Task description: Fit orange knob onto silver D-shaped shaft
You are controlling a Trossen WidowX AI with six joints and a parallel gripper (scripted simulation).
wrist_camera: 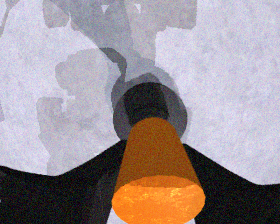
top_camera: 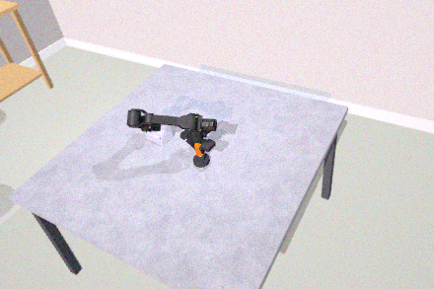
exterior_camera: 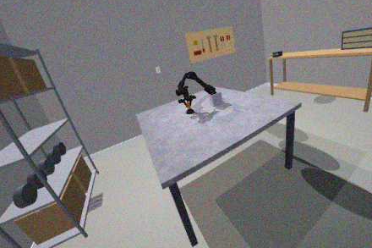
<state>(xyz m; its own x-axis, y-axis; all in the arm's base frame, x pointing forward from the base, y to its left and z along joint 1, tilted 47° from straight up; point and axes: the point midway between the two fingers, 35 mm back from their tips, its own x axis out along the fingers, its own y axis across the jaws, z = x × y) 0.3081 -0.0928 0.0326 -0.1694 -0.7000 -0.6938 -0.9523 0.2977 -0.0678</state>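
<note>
The orange knob [top_camera: 198, 149] [exterior_camera: 188, 105] [wrist_camera: 157, 155] is held between the fingers of my gripper [top_camera: 198, 144] [exterior_camera: 188, 102] [wrist_camera: 153, 147], which is shut on it. The dark round pedestal [top_camera: 201, 162] [exterior_camera: 190, 112] [wrist_camera: 177, 112] stands on the table. The knob is over the pedestal in the top and exterior views, with its lower end close above or at it; whether they touch I cannot tell. In the wrist view the knob's far end overlaps the pedestal's near part. The silver shaft cannot be made out, and the knob's hole is hidden.
The grey-white table [top_camera: 237, 198] [exterior_camera: 177, 145] carries the arm. A pale box-like block [top_camera: 159, 135] [exterior_camera: 216, 98] is at the arm's base. A metal shelf [exterior_camera: 63, 119] and a wooden bench [exterior_camera: 313, 54] stand away from the table.
</note>
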